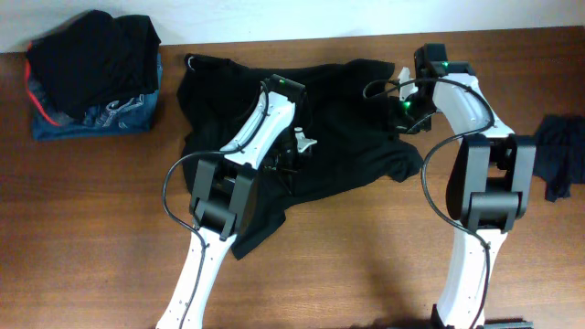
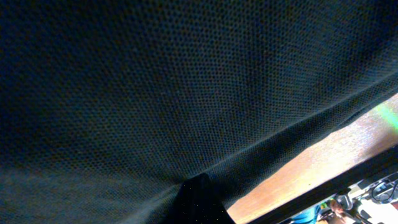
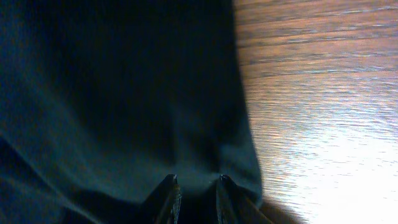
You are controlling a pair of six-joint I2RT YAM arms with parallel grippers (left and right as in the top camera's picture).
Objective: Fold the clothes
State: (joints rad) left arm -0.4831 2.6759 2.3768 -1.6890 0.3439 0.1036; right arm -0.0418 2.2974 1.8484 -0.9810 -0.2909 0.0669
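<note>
The clothes [image 1: 347, 100], a black T-shirt, lie spread and rumpled across the back middle of the wooden table [image 1: 366, 265]. My left gripper [image 1: 294, 157] is down on the shirt's middle. In the left wrist view black mesh fabric [image 2: 155, 93] fills the frame, and its creases run into the dark tip of the left gripper [image 2: 199, 186], which is shut on it. My right gripper [image 1: 409, 117] is at the shirt's right edge. In the right wrist view its fingers [image 3: 171, 186] stand close together around a fold of the shirt's hem [image 3: 112, 93], beside bare wood.
A stack of folded dark and blue garments [image 1: 91, 78] sits at the back left corner. Another dark garment [image 1: 559, 155] lies at the right edge of the table. Both arms' bases stand at the front. The table's edge [image 2: 323, 186] shows in the left wrist view.
</note>
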